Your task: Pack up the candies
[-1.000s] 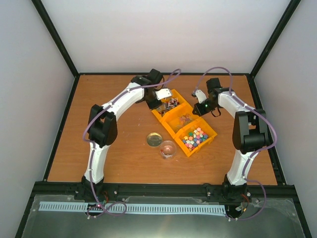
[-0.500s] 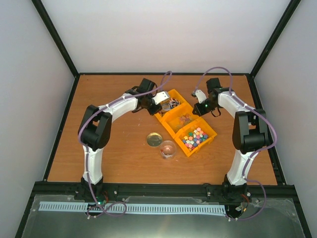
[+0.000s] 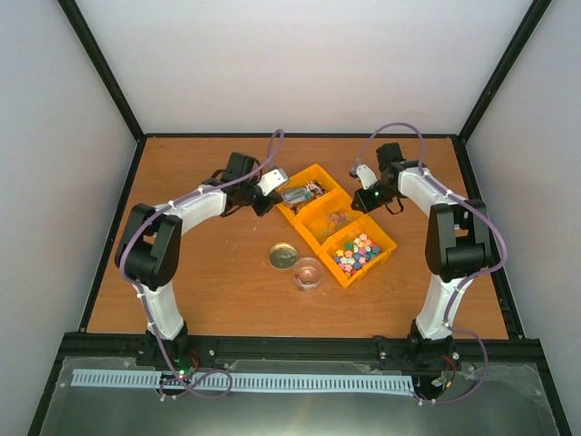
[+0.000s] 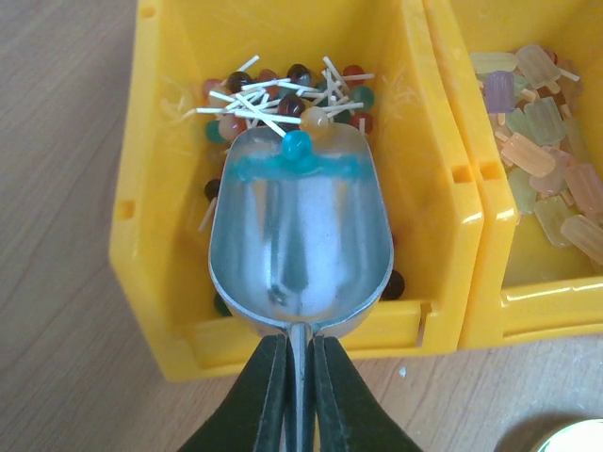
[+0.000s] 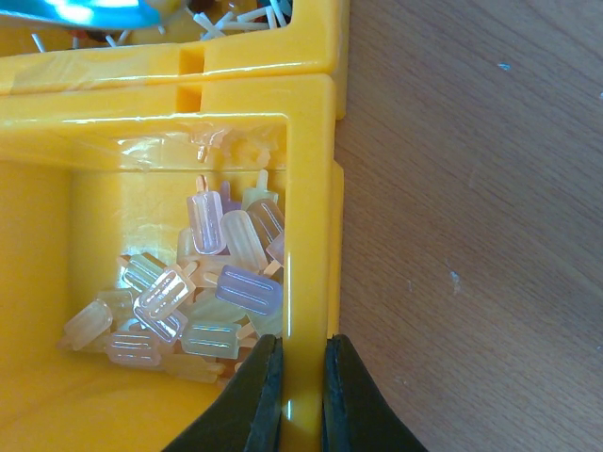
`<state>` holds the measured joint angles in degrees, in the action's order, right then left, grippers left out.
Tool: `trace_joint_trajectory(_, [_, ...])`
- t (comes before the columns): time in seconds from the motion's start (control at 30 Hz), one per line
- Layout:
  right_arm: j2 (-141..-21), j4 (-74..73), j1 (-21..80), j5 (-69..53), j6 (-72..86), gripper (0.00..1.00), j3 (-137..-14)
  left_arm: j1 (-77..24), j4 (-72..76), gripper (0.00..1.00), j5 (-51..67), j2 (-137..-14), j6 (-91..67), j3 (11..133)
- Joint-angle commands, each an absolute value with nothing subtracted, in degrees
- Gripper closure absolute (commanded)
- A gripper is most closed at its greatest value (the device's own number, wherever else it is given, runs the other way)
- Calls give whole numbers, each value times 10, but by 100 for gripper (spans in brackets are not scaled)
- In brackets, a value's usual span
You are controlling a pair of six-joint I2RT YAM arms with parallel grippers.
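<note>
Left gripper pinches one scoop, bowl pointing right over lollipop candies; right gripper clamps middle bin of three.

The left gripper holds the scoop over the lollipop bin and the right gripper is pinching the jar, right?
No. The left gripper does hold the scoop over the lollipop bin, but the right gripper pinches the middle bin's wall instead. The right wrist view shows it.

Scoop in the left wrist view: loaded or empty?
Almost empty: the metal scoop shows a bare bowl, with only one teal lollipop at its front lip, over the lollipop bin.
</note>
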<state>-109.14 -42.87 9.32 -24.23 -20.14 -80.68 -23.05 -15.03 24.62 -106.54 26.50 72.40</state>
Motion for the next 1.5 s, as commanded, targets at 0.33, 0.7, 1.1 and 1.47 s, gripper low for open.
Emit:
trace_joint_trajectory(0.33, [-1110, -424, 90, -221, -190, 97, -813, -193, 51, 99, 351, -982, 236, 596])
trace_joint_trajectory(0.7, [-1110, -425, 89, -222, -190, 97, -815, -187, -47, 99, 322, -969, 290, 638])
trace_joint_trajectory(1.1, [-1112, -430, 89, -229, -188, 97, -821, -197, -349, 99, 191, -994, 414, 787])
trace_joint_trajectory(1.47, [-1114, -431, 90, -231, -189, 97, -823, -256, -509, 99, 55, -1089, 410, 932])
